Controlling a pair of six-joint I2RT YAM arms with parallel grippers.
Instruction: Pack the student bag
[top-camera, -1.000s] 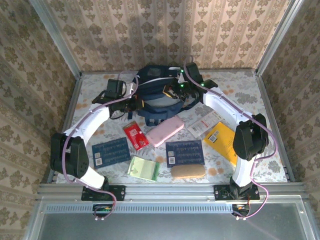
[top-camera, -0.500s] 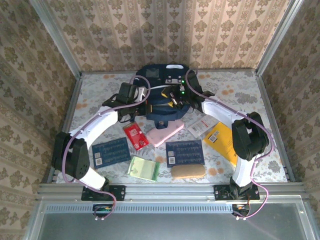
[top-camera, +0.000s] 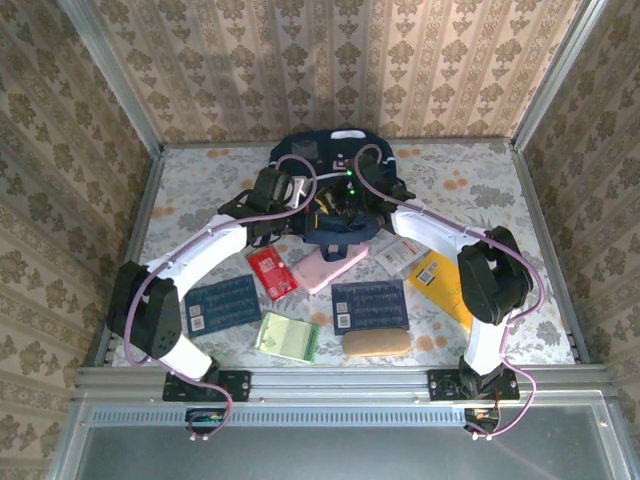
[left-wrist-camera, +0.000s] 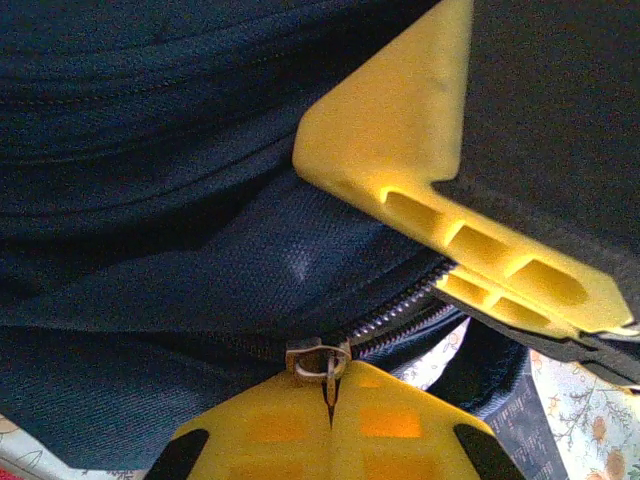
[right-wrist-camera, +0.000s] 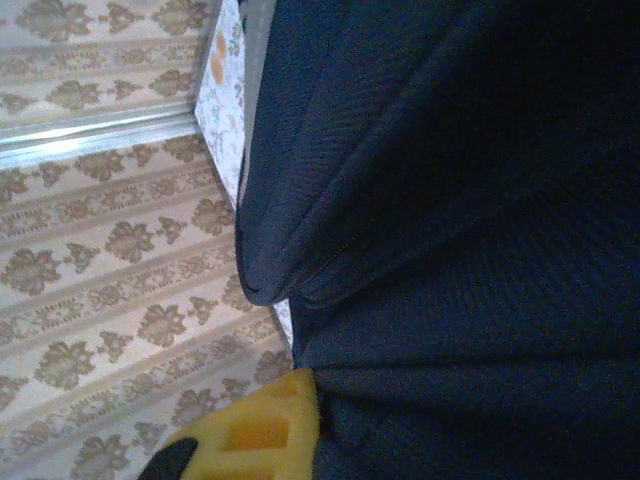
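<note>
One dark navy bag (top-camera: 322, 148) was there. Two flat navy booklets with white print were counted, one on the left (top-camera: 222, 303) and one on the right (top-camera: 369, 304). There was one each of the rest: red packet (top-camera: 271, 272), pink case (top-camera: 330, 267), green notepad (top-camera: 287, 337), tan pouch (top-camera: 376, 342), yellow book (top-camera: 440, 280), white packet (top-camera: 400, 255).

You've got a left arm (top-camera: 205, 250) and a right arm (top-camera: 432, 225) in glossy white shells with chunky black joint housings. Lilac cables (top-camera: 296, 160) loop along both. There's a green light (top-camera: 348, 175) glowing by the wrists. Your left gripper (left-wrist-camera: 330, 395) shows yellow moulded fingers (left-wrist-camera: 385, 425) with rectangular recesses.
</note>
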